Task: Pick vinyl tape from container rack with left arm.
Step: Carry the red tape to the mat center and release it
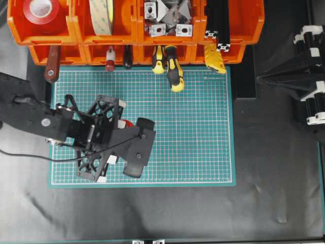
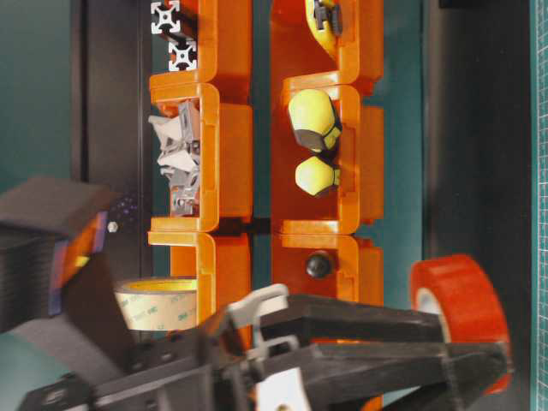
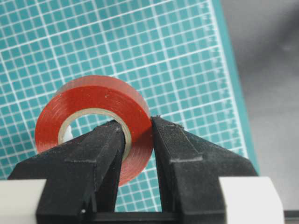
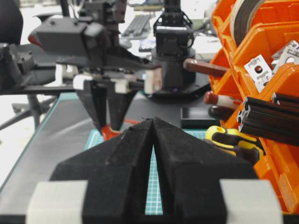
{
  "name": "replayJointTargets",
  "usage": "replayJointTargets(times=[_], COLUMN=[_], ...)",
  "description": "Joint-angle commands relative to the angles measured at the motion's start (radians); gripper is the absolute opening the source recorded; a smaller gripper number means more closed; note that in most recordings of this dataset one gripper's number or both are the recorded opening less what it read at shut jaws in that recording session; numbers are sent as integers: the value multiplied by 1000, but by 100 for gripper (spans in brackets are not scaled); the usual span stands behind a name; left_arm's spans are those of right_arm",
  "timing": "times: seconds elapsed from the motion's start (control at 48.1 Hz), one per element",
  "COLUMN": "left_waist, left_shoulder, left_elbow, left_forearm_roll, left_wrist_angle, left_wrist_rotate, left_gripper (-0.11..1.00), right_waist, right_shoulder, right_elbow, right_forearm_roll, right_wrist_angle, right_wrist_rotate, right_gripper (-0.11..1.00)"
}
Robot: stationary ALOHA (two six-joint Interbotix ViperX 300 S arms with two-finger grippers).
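Left gripper (image 1: pixel 120 144) sits closest to the overhead lens, over the left part of the green mat (image 1: pixel 203 127), well clear of the container rack (image 1: pixel 137 30); a sliver of red vinyl tape (image 1: pixel 126 123) shows under it. A second red roll (image 1: pixel 41 10) sits in the rack's top-left bin. Table-level view: the vinyl tape (image 2: pixel 458 304) stands on edge in the left gripper's tips, out in front of the rack (image 2: pixel 223 171). Left wrist: one finger inside the tape's core, one outside, clamped on the roll wall (image 3: pixel 93 112), mat below. Right wrist: right gripper (image 4: pixel 153 140) pinched shut on nothing, parked off the mat's right side. Judged step: pick done, carrying away from the rack. Next needs lowering to the mat, then releasing.
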Motion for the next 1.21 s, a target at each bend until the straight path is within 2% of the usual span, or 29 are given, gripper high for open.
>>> replayJointTargets(times=[0.0, 0.562, 0.624, 0.832, 0.895, 0.957, 1.186], left_waist=[5, 5, 6, 6, 5, 6, 0], left_shoulder=[-8, 11, 11, 9, 8, 8, -78], left_elbow=[0, 11, 11, 15, 18, 23, 58], left_forearm_roll=[2, 2, 2, 2, 2, 2, -2], left_wrist_angle=[-18, -75, -91, -127, -127, -127, -124], left_wrist_rotate=[3, 2, 2, 2, 0, -5, -20], left_gripper=[19, 21, 28, 75, 85, 88, 86], right_waist=[0, 0, 0, 0, 0, 0, 0], right_shoulder=[8, 17, 17, 17, 17, 17, 14], right_elbow=[-32, -31, -31, -29, -31, -31, -31], right_forearm_roll=[3, 3, 3, 3, 3, 3, 3], right_wrist_angle=[-3, -5, -6, -8, -8, -6, -3], right_wrist_rotate=[0, 2, 0, 0, 2, 2, 0], right_gripper=[1, 1, 1, 1, 1, 1, 1])
